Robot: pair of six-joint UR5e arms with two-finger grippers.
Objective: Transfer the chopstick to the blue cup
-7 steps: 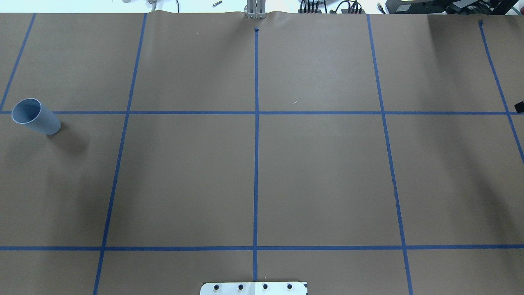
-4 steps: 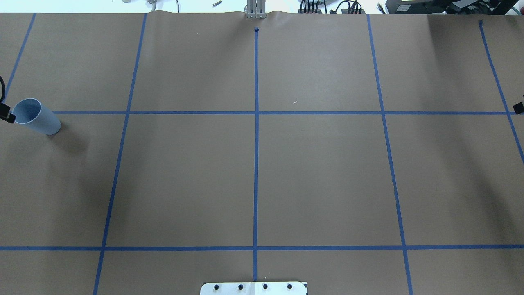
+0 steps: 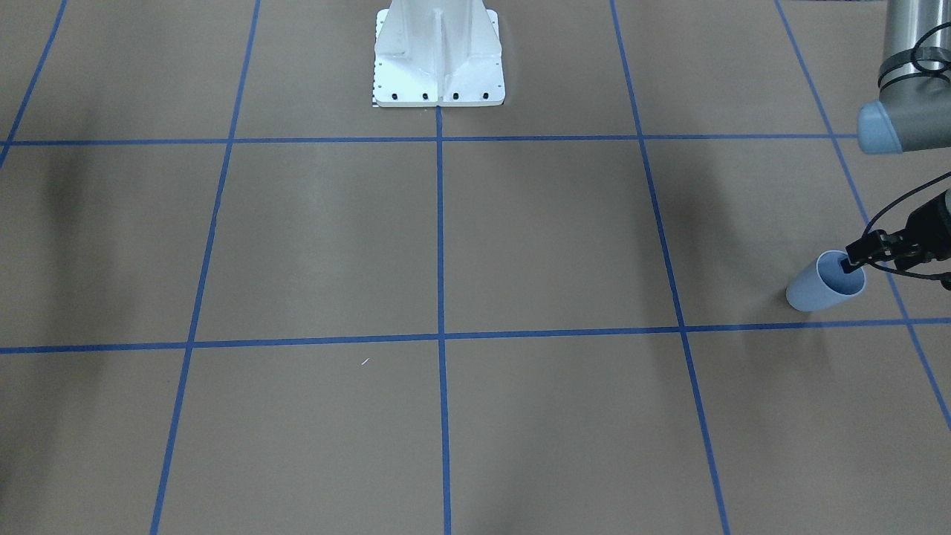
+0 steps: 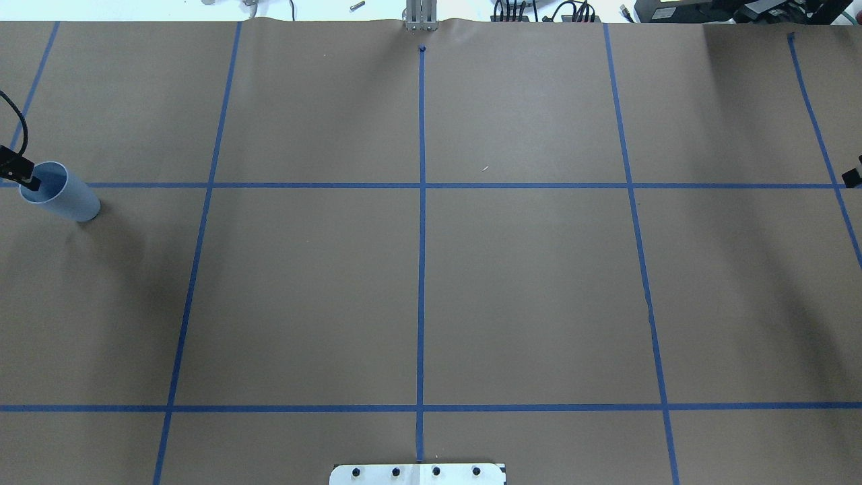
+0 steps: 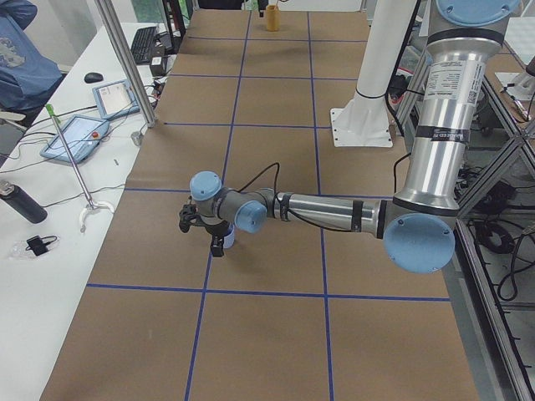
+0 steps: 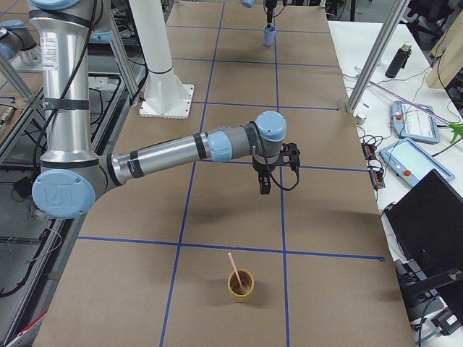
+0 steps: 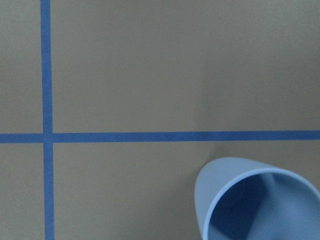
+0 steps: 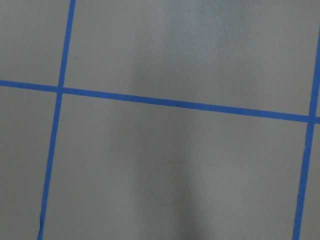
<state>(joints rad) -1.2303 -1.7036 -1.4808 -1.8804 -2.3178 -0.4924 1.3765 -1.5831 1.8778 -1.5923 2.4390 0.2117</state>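
The blue cup [image 4: 64, 197] stands upright at the table's far left; it also shows in the front view [image 3: 821, 288] and the left wrist view [image 7: 260, 200]. It looks empty. My left gripper [image 4: 27, 176] hangs at the cup's outer rim, its black tip over the mouth in the front view [image 3: 854, 262]. It is open. A pale pink chopstick [image 6: 234, 266] leans in a brown cup [image 6: 241, 284] at the table's right end. My right gripper [image 6: 262, 184] hangs above bare table, short of that cup; it is open.
Brown paper with a blue tape grid covers the table [image 4: 525, 289]. The robot's white base plate [image 3: 438, 67] sits at the near middle edge. Side tables hold tablets and bottles [image 5: 79, 138]. A metal post [image 6: 376, 54] stands at the table's far side.
My left gripper has come in from the view's left edge and now reaches the blue cup's rim. The cup has not moved. The right arm's tip at the right edge barely shifted.
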